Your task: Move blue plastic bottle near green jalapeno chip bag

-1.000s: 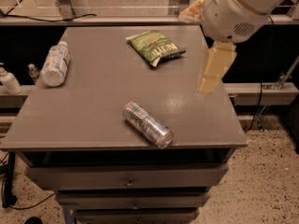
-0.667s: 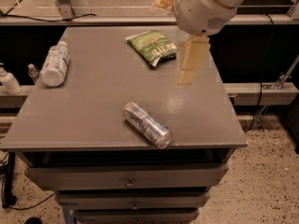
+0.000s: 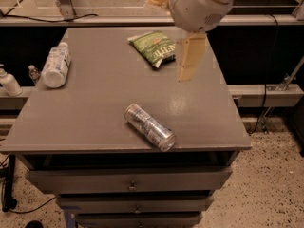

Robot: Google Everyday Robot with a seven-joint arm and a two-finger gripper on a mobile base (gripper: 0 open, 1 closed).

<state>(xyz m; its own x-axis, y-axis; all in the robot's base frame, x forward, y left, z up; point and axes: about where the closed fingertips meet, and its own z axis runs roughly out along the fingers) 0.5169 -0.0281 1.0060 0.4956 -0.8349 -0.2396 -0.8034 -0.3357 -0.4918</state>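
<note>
The blue plastic bottle (image 3: 56,64) lies on its side near the left edge of the grey table (image 3: 104,103), its white cap pointing to the far side. The green jalapeno chip bag (image 3: 154,47) lies flat at the far middle-right of the table. My gripper (image 3: 170,38) hangs above the table at the far right, just right of and over the chip bag, far from the bottle. Its tan fingers (image 3: 190,56) are spread apart and hold nothing. The arm's white housing hides the table's far right corner.
A shiny silver-blue can (image 3: 149,126) lies on its side near the table's front middle. A small white pump bottle (image 3: 8,82) stands on a lower ledge to the left, off the table. Drawers sit below the tabletop.
My arm and gripper have moved left, from over the table's right edge to beside the chip bag. The bottle, bag and can have not moved.
</note>
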